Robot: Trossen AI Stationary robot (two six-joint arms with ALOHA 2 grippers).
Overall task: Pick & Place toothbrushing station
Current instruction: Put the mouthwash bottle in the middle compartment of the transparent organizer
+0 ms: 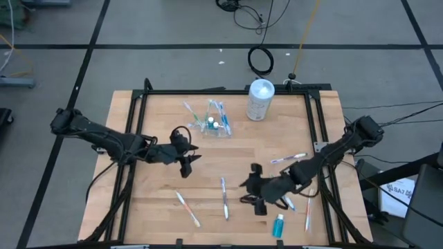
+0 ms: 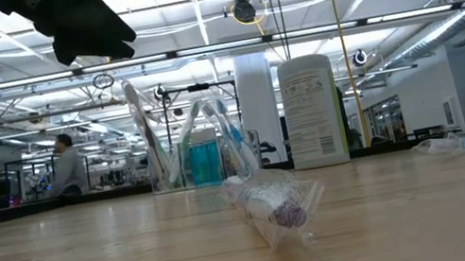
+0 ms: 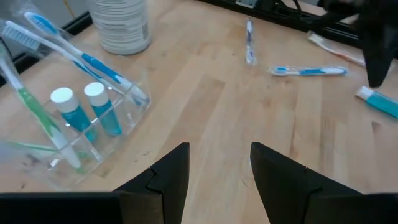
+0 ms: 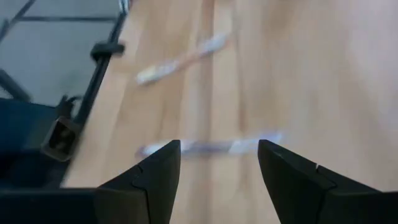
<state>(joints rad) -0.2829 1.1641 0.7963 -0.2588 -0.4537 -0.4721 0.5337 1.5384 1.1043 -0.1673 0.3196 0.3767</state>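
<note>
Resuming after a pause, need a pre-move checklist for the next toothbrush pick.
1. Right end effector open, holding nothing: ok.
2. Left end effector open, holding nothing: ok.
3. Toothbrush lies flat on the table ahead of the right fingers: ok.
4. Tumbler upright, two tubes inside: ok.
5. White container stands apart from the tumbler: ok.
6. Whether the right fingers are centred on the toothbrush: cannot tell.

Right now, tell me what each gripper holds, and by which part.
Nothing is held. The left gripper and the right gripper are both open, with only bare table between the left fingers and a toothbrush on the table showing between the right fingertips.
</note>
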